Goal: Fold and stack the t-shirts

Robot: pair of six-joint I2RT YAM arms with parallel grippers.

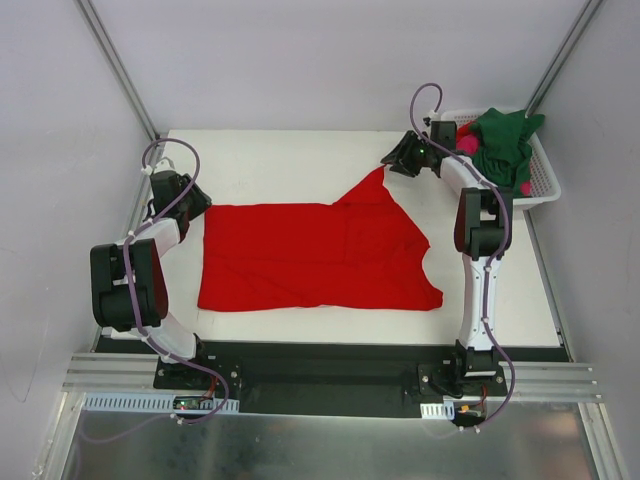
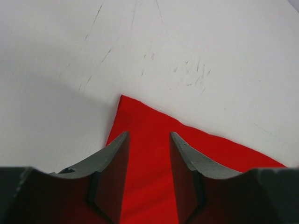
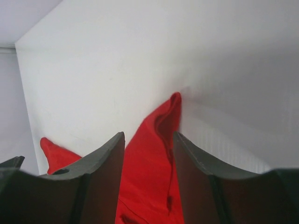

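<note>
- The bright red cloth t-shirt (image 1: 310,260) is lying spread out mostly flat in the middle of the white tabletop (image 1: 280,160). Its long side runs left to right.
- One sleeve of it sticks out toward the far right corner and comes to a point. On the right wrist cam that sleeve looks a bit folded over along one edge.
- The left gripper (image 1: 193,203) is at the far left corner of the red shirt. On its wrist cam the two dark fingers (image 2: 112,158) are apart, with the shirt corner showing in the gap and nothing pinched that I can see.
- The right gripper (image 1: 400,158) sits just past that sleeve tip. Its jaws are also apart, the red sleeve is lined up in the gap between them, and it's not clamped on anything.
- The dark green cloth t-shirt (image 1: 505,140) is bunched up in the white slotted plastic basket (image 1: 545,178) at the far right corner of the table.
- The magenta-pink cloth t-shirt (image 1: 467,143) is in the same basket, mostly buried under the green one. Only a bit of it is peeking out on the left side and another bit near the front.
</note>
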